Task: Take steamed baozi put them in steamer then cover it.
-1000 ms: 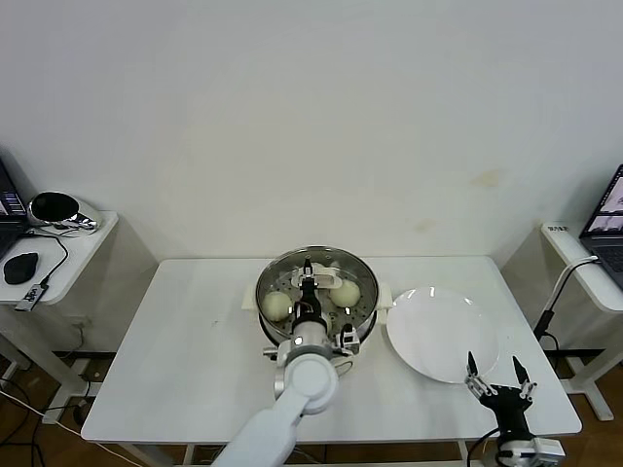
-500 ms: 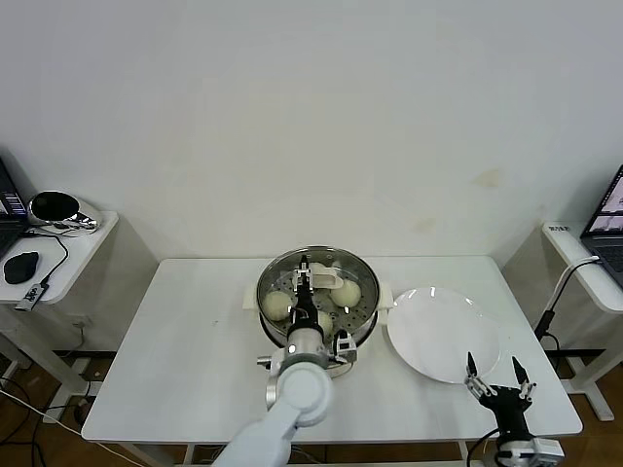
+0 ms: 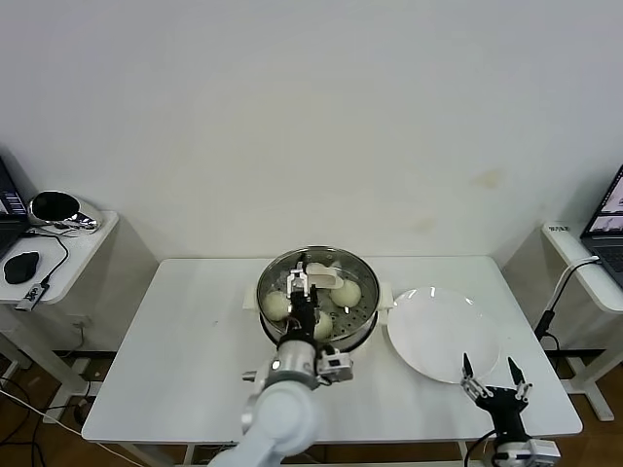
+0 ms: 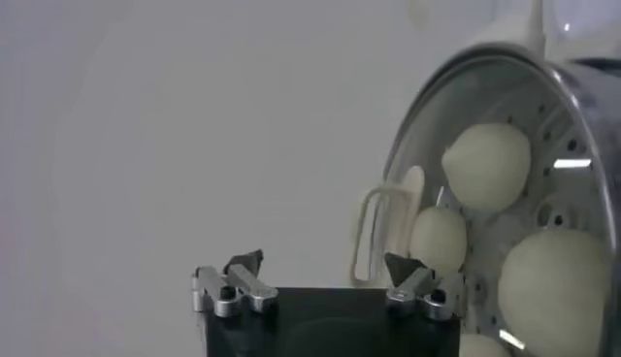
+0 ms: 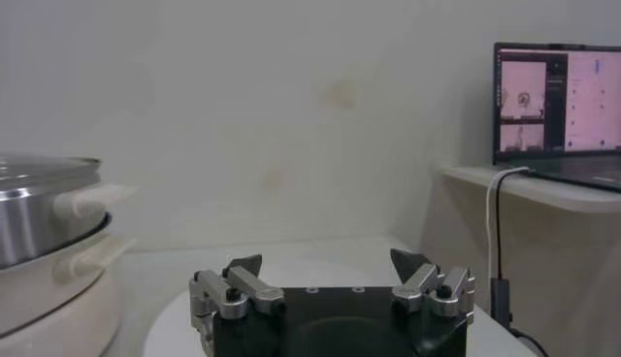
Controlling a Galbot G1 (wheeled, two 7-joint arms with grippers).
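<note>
Hovering over the steamer (image 3: 316,297) at mid-bench, the left gripper (image 3: 301,283) has its fingers spread, empty, beside the cover's (image 4: 505,223) cream handle (image 4: 386,233); steamed baozi (image 3: 346,293) lie under the glass. Right gripper (image 3: 492,377) waits spread near the plate (image 3: 443,334).

The white left arm reaches forward at centre, its black left gripper (image 3: 308,284) with fingers spread apart; the black right gripper (image 3: 494,377) waits low, fingers spread, pointing up

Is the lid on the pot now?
On. The cover lies across the steamer, with buns visible through its glass. The left pincer, open, is beside its handle.
</note>
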